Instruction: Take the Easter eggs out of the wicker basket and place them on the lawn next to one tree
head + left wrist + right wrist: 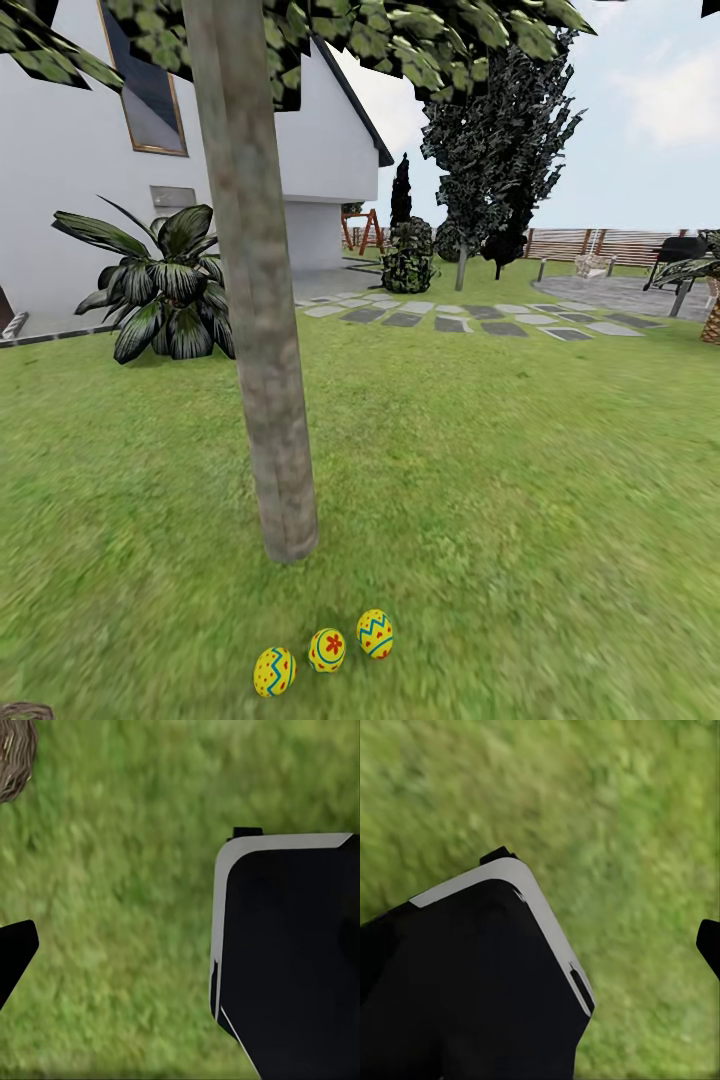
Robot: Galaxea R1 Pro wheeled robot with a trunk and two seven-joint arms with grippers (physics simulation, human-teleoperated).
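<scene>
Three yellow Easter eggs lie in a row on the lawn (500,480) just in front of the tree (262,330), a thick mottled trunk: one egg (274,671) at the left, one (327,650) in the middle, one (375,633) at the right. A sliver of the wicker basket (25,712) shows at the bottom left corner, and its woven rim (11,757) appears in the left wrist view. One black fingertip (15,952) of my left gripper sits far out at the frame's edge over bare grass. My right gripper's fingertip (709,945) does the same. Both hold nothing.
A broad-leaved plant (165,285) stands left of the trunk before the white house (60,150). Grey paving stones (470,320), dark cone trees (500,150), a slat fence (590,245) and a grill (680,255) lie beyond. My black body (292,952) (465,982) hangs over the grass.
</scene>
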